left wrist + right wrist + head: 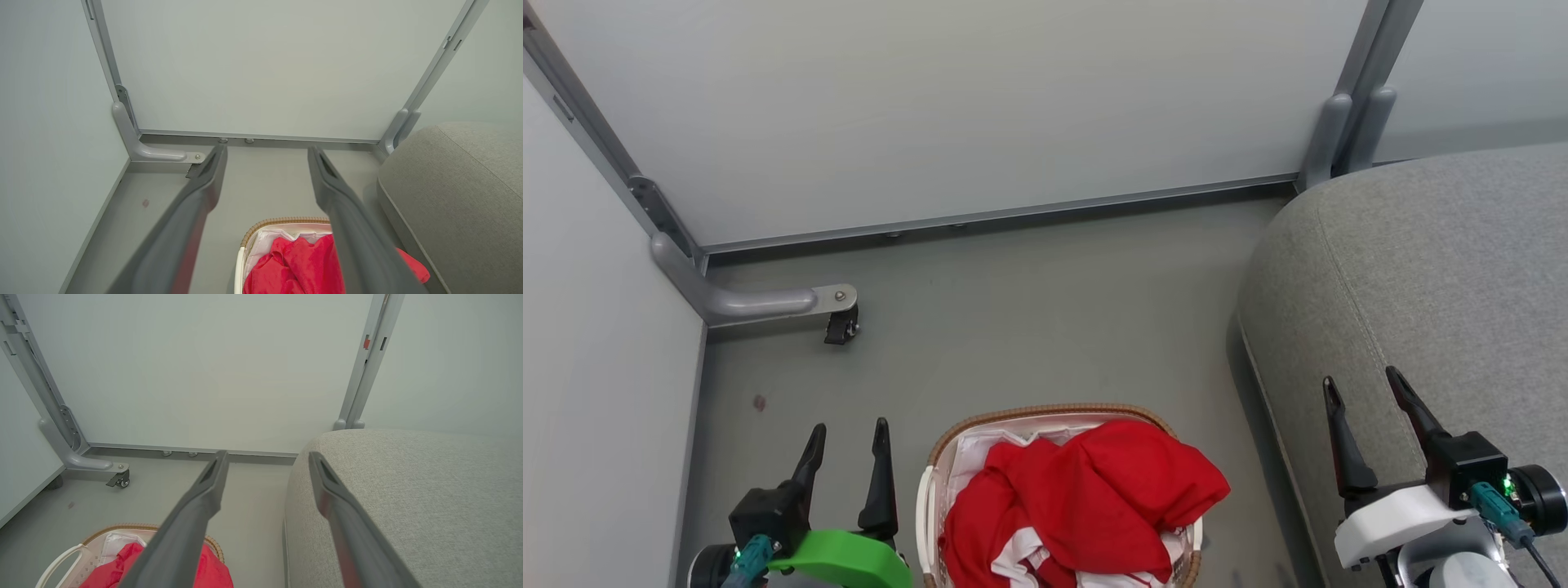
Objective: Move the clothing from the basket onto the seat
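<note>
Head view, clothing (1094,490) in basket (1045,411), beside left pincer (849,426)

Bright, even, diffuse light, source not visible, no glare. Soft dark shadow on the floor (1013,310) just left of the seat (1421,269), along its base. Panels (972,106) behind the seat are pale, flat, low contrast. Head view sharp, seat weave readable. Wrist views: left gripper (267,149) and right gripper (268,454) go soft and blurred near the lens; frame posts (367,363) behind the seat lean at the edges. Clothing (1094,490) left of the seat is strongly saturated red.
</note>
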### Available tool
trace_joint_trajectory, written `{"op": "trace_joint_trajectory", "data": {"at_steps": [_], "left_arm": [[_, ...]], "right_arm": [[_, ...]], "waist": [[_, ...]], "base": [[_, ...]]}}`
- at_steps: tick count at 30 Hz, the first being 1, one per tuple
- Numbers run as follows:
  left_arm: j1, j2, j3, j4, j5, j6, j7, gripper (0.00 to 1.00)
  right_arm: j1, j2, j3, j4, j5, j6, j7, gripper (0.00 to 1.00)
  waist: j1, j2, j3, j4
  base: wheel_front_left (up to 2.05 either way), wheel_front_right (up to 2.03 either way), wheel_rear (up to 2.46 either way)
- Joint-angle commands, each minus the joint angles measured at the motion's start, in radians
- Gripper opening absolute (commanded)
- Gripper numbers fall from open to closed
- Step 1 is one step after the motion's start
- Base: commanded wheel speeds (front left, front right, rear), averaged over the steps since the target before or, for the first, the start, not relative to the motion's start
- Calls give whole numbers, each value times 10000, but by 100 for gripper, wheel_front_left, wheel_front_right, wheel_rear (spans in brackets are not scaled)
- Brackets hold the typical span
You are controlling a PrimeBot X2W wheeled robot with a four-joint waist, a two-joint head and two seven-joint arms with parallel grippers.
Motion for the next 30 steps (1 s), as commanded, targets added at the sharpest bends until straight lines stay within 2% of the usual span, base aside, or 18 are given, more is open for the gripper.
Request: {"op": "trace_joint_trajectory", "data": {"at_steps": [1, 7, 15, 23, 30], "left_arm": [[-90, 63, -6, 3, 65, -55, -37, 100], [-527, 60, -104, 65, 205, -100, -37, 100], [-1794, 58, -591, 605, 204, -308, -23, 100], [-3521, 63, -1596, 1731, 530, -502, -23, 100], [-4985, 70, -2638, 3306, 1042, -614, -23, 100]], "right_arm": [[-50, -53, -22, -42, -25, 2, -49, 100], [-421, -53, -13, -239, -54, 4, -48, 100], [-1191, -49, -72, -633, -80, 2, -43, 100], [-2120, -43, -59, -1047, 214, 2, -38, 100], [-2805, -37, 220, -1381, 516, 1, -37, 100]], "waist": [[0, -1, 133, -21], [0, -1, 875, -151], [0, -1, 2583, -565], [0, -1, 4506, -1361], [0, -1, 5844, -2055]], "base": [[0, 0, 0], [0, 0, 0], [0, 0, 0], [0, 0, 0], [0, 0, 0]]}}
